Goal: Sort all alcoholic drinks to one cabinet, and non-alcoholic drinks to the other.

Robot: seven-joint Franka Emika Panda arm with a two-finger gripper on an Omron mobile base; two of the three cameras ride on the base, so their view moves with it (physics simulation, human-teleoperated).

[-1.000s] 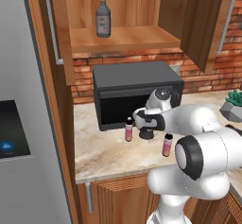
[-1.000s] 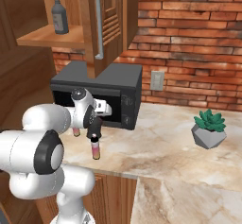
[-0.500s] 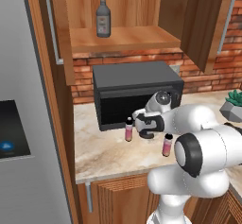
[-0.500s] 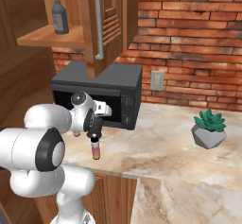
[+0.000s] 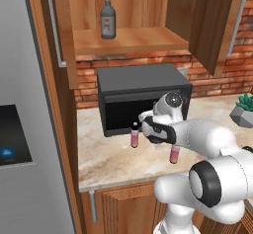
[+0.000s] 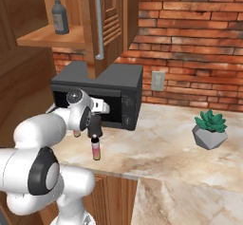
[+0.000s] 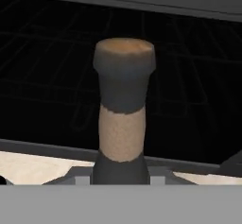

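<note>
A small pink bottle (image 5: 134, 136) with a black cap stands on the counter just in front of the microwave door. My gripper (image 5: 140, 130) is at a separate dark bottle to the right of it, one finger on either side; I cannot make out contact. The hand view has the same dark bottle (image 7: 122, 124) close up and centred against the dark door. A second pink bottle (image 5: 174, 154) (image 6: 96, 149) stands nearer the counter's front edge, below my forearm. A clear-grey liquor bottle (image 5: 107, 16) (image 6: 59, 14) with a red cap stands on the shelf of the open wall cabinet (image 5: 133, 39) above.
The black microwave (image 5: 141, 97) (image 6: 111, 93) sits at the back of the marble counter (image 5: 106, 161). A grey fridge (image 5: 24, 129) stands at the left. The open cabinet door (image 5: 217, 25) hangs above right. A potted plant (image 6: 210, 130) stands on the counter to the right.
My hand has eased a little left up to the dark bottle, and the fingers have drawn in around it. Both pink bottles and the liquor bottle stay where they were.
</note>
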